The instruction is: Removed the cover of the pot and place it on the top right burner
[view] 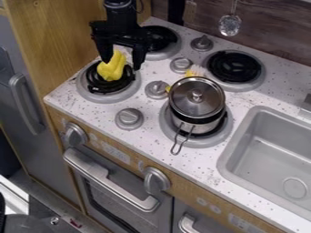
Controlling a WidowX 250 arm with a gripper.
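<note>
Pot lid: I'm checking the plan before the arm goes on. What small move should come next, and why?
I'd probably bring the hand over the lid's knob: the lid sits on the pot, while the hand hangs at another burner, by the yellow item.

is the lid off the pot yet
No, the lid still covers the pot on the lower right burner.
</note>
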